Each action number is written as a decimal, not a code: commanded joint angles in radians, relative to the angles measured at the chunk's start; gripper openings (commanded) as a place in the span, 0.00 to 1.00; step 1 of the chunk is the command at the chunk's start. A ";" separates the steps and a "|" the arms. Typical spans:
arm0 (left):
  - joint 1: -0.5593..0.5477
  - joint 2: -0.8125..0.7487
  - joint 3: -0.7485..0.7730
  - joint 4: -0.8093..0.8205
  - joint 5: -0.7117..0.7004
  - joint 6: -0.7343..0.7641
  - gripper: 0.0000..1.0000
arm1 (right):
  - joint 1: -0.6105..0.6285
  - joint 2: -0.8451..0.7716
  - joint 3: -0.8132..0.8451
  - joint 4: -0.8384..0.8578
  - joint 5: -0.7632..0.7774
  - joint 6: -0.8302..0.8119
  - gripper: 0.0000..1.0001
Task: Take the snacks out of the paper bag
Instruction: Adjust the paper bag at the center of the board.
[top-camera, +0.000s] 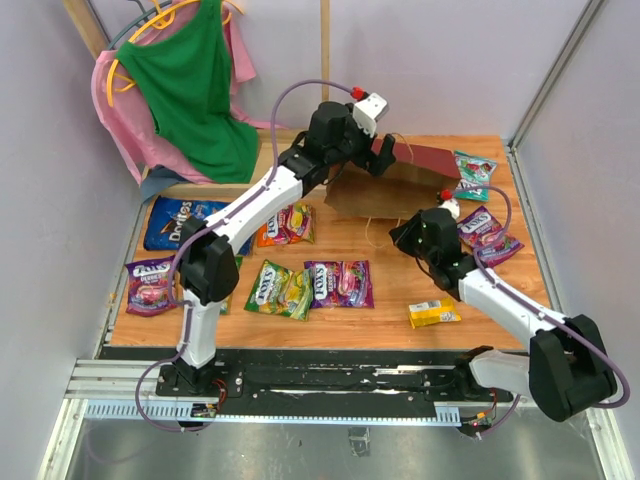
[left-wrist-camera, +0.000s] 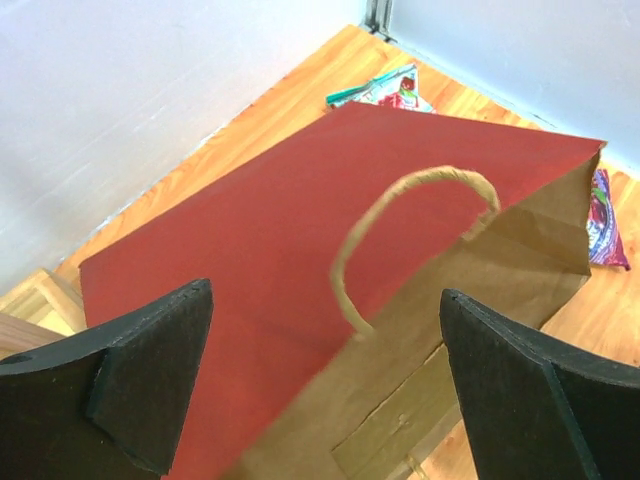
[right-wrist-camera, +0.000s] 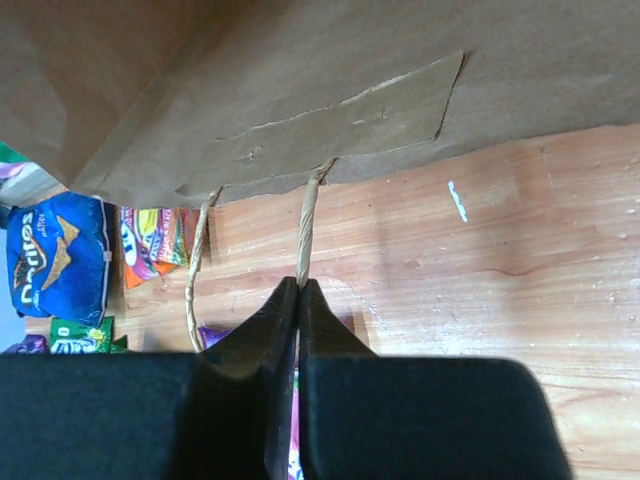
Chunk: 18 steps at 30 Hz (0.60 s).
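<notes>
Bag (top-camera: 385, 195) on its side at the far middle of the tabletop (top-camera: 390, 300), snacks spread around it.

Dark red outside, brown kraft at the mouth band and inside, it has thin cord handles; its red face is up and its mouth is toward the near edge; the left hand (left-wrist-camera: 325, 300) hovers over the red face, jaws spread wide, holding nothing; the right hand (right-wrist-camera: 298, 290) is pinched tight on the lower handle (right-wrist-camera: 308, 220) just below its kraft patch; Doritos (top-camera: 180, 222) lies far left; an orange pack (top-camera: 287, 224), a yellow-green pack (top-camera: 280, 288) and a purple pack (top-camera: 338, 283) lie left of the bag; a teal pack (top-camera: 472, 170) lies to its right; a yellow box (top-camera: 434, 314) lies near the right arm; all are glossy and flat on the wood.
</notes>
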<state>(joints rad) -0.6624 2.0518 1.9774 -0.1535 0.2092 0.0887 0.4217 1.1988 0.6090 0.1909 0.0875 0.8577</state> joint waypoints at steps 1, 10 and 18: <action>0.014 -0.161 -0.025 0.078 -0.038 -0.036 1.00 | 0.014 -0.026 0.077 -0.071 0.019 -0.030 0.01; 0.125 -0.530 -0.363 0.253 -0.128 -0.108 1.00 | 0.014 -0.044 0.170 -0.097 0.058 -0.042 0.01; 0.147 -0.695 -0.551 0.299 -0.200 -0.096 1.00 | -0.014 -0.025 0.251 -0.091 0.130 -0.069 0.01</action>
<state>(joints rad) -0.5175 1.3754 1.5002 0.1081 0.0490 -0.0017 0.4206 1.1744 0.7940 0.0998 0.1596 0.8246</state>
